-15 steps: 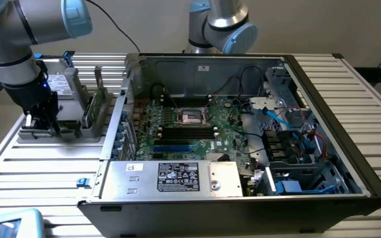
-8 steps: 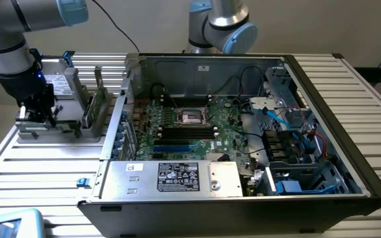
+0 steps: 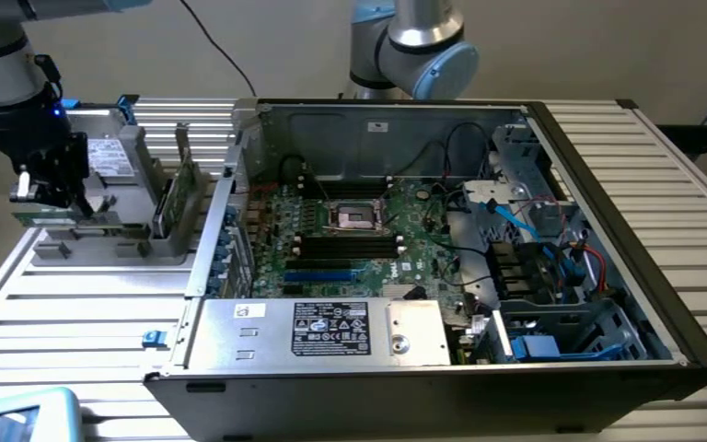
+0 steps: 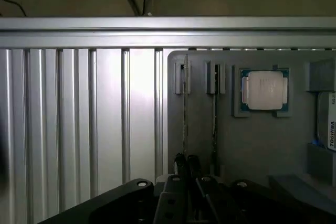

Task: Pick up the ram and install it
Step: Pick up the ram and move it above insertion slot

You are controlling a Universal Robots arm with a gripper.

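Observation:
My gripper (image 3: 49, 204) hangs over the grey holder (image 3: 108, 241) at the exterior view's left, beside the open computer case (image 3: 599, 230). In the wrist view its dark fingers (image 4: 181, 162) are closed together on the near end of the ram (image 4: 185, 119), a thin stick standing on edge. The ram's far end is lifted out of the holder's (image 4: 252, 145) slot clip. In the exterior view the ram shows as a green strip (image 3: 34, 217) under the gripper. A second thin stick (image 4: 214, 124) stands on edge in the neighbouring slot. The motherboard's black slots (image 3: 347, 244) lie above and below the processor socket (image 3: 356, 216).
The holder also carries a square silver processor chip (image 4: 264, 90) and a drive box with a white label (image 4: 328, 124). A second arm's base (image 3: 409, 46) stands behind the case. Cables and a drive cage (image 3: 550, 267) fill the case's right side. A power supply (image 3: 329, 330) lies along its front.

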